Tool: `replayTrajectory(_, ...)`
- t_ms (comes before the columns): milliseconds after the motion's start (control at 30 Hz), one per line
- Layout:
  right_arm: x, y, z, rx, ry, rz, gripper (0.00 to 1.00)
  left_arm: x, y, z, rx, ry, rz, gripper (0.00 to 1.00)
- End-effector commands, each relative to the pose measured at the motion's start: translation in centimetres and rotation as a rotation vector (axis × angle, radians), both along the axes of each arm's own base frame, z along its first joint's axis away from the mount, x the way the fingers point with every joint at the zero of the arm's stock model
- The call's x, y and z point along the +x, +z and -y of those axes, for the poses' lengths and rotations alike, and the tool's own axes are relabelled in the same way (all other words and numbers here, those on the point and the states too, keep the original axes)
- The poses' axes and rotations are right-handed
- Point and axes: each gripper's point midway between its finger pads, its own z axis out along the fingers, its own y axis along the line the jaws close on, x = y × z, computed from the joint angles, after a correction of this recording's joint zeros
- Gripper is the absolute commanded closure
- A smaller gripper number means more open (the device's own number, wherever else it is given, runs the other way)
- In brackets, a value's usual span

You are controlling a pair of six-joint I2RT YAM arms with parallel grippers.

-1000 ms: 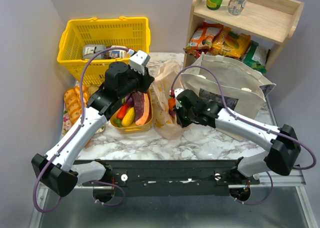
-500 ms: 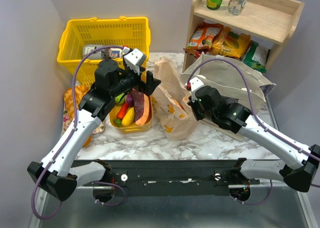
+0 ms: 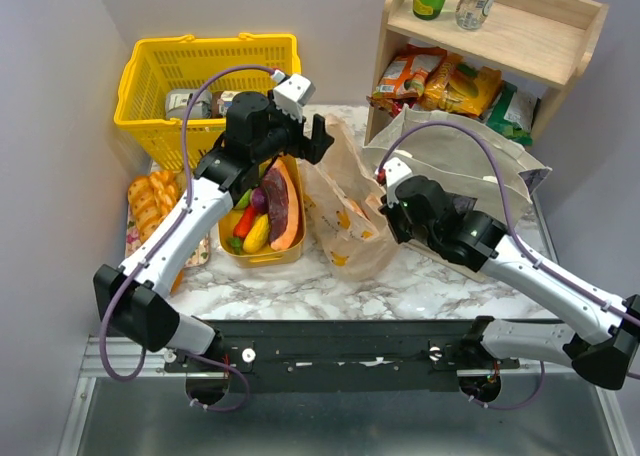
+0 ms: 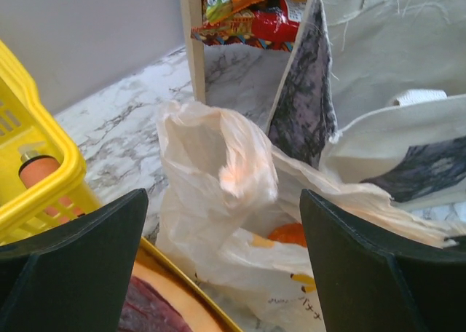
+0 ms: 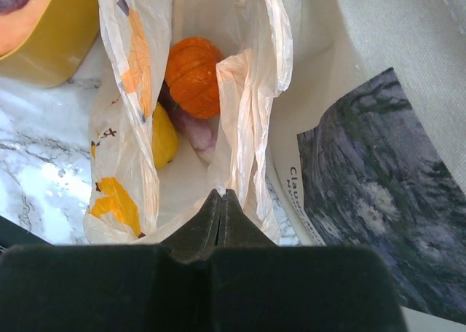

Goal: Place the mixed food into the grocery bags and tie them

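The peach plastic bag (image 3: 340, 216) stands open on the marble top, with the beige canvas tote (image 3: 470, 161) to its right. My right gripper (image 3: 384, 189) is shut on the bag's right edge (image 5: 244, 128) and holds it up. Inside the bag lie a small pumpkin, a lemon (image 5: 164, 137) and a pale purple piece (image 5: 198, 132). My left gripper (image 3: 318, 141) is wide open and empty, with the bag's upright handle (image 4: 218, 164) between its fingers (image 4: 80, 237). The red-brown slice (image 3: 285, 216), the eggplant (image 3: 274, 204) and other small pieces lie in a yellow tray (image 3: 262, 255).
A yellow shopping basket (image 3: 205, 81) holding cans stands at the back left. Braided bread (image 3: 148, 204) lies left of the tray. A wooden shelf (image 3: 490, 36) with snack packets (image 3: 450, 81) and bottles stands behind the tote.
My left gripper has moved a little toward the back beside the bag's top. My right gripper has drawn the bag's edge up and to the right, opening the bag.
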Motion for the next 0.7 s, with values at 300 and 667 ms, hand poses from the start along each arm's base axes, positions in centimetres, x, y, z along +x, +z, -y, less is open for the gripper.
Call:
replayTrajectory(300, 3.1, 4.9, 1.9, 0.056, -0.087, 0.232, 0.99, 2.9, 4.3, -2.0, -0.167, 0.230, 0.049, 1.00)
replayTrajectory(667, 3.7, 13.6, 2.6, 0.304, -0.134, 0.492, 0.99, -1.5, 0.0, -7.1, -0.028, 0.366, -0.064, 1.00)
